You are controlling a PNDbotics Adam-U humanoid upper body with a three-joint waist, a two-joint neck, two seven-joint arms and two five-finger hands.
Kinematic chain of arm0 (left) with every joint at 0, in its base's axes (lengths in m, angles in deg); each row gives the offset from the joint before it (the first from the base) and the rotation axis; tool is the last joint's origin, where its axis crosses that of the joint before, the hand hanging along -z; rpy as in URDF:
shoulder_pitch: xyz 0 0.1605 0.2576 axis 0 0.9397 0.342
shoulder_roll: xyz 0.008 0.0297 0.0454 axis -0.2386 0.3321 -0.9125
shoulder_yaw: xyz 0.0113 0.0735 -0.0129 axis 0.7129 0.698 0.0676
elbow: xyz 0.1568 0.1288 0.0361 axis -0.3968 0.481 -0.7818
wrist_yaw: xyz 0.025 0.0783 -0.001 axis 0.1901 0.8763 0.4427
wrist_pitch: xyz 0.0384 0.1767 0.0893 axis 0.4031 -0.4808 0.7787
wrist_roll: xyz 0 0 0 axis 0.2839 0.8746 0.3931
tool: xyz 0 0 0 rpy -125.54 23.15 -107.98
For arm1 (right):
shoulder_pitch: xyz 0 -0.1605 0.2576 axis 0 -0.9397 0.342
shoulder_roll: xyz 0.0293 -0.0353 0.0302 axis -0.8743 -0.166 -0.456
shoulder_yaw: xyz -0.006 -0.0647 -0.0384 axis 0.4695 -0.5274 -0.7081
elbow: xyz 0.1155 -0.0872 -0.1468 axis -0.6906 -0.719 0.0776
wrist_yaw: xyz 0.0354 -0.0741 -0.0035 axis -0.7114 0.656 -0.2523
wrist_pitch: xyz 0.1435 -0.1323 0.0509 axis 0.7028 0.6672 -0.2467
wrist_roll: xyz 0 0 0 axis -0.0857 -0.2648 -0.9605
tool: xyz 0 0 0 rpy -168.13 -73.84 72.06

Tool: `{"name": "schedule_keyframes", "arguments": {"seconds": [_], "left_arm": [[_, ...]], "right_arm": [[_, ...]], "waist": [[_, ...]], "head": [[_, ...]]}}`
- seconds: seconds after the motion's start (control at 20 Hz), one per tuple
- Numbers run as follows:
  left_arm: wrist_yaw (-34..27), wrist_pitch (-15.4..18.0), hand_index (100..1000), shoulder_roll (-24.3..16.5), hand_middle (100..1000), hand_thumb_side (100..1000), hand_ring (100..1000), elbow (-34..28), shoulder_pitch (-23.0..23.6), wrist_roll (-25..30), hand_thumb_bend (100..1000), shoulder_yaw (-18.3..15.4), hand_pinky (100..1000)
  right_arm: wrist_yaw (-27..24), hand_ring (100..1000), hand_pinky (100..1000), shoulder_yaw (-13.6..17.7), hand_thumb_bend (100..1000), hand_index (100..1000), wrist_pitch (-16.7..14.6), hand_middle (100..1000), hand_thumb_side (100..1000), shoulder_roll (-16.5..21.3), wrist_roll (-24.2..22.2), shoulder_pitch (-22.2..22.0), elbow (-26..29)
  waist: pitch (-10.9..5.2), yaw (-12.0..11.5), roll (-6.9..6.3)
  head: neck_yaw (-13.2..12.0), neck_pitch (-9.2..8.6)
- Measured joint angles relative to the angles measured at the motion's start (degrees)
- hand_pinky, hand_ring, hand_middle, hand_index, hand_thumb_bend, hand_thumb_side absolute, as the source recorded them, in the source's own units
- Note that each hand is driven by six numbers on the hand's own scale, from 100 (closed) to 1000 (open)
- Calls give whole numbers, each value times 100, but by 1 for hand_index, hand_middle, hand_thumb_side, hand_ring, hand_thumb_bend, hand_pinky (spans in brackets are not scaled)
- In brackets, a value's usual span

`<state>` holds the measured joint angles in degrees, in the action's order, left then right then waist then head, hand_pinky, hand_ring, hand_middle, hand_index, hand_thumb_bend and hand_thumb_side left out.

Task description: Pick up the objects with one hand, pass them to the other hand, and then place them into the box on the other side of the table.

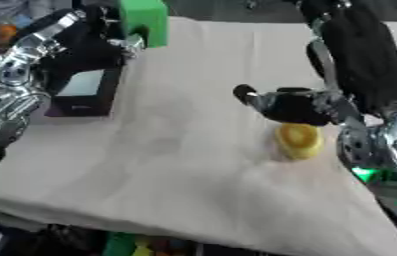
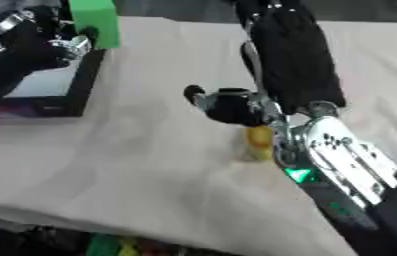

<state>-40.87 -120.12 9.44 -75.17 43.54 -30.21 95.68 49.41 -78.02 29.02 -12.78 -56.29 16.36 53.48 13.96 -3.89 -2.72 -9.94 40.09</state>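
My left hand [image 1: 79, 42] is at the upper left, its fingers curled on a green block [image 1: 140, 20] that it holds above a dark open box [image 1: 83, 92] with a pale inside. A yellow rounded object [image 1: 298, 141] lies on the beige cloth at the right. My right hand [image 1: 293, 106] hovers directly over the yellow object's far side, well above it. The hand does not touch it. In the right eye view my right forearm covers part of the yellow object [image 2: 258, 142].
The beige cloth-covered table [image 1: 175, 165] runs askew, with its front edge at the bottom. Green and yellow items [image 1: 136, 246] show below that edge. An orange thing [image 1: 5, 32] sits at the far left behind my left arm.
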Motion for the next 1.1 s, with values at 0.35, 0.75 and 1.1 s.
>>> {"name": "schedule_keyframes", "arguments": {"seconds": [0.35,0.75,1.1], "left_arm": [[-206,292,334,-159,523,246,743,271,322,-292,100,-299,1000],[-290,602,339,-152,527,245,748,1149,390,-603,100,-413,1000],[-59,675,393,-59,547,245,761,1876,272,-675,100,-410,1000]], "right_arm": [[-265,930,842,154,649,844,122,894,331,123,209,4,1],[-468,920,830,293,651,829,195,884,313,182,730,1,2],[-601,918,829,375,654,826,233,882,313,247,1000,-9,2]], "waist": [[30,83,2],[68,159,3],[95,252,3]], "head": [[-254,-54],[-420,-98],[-516,-99]]}}
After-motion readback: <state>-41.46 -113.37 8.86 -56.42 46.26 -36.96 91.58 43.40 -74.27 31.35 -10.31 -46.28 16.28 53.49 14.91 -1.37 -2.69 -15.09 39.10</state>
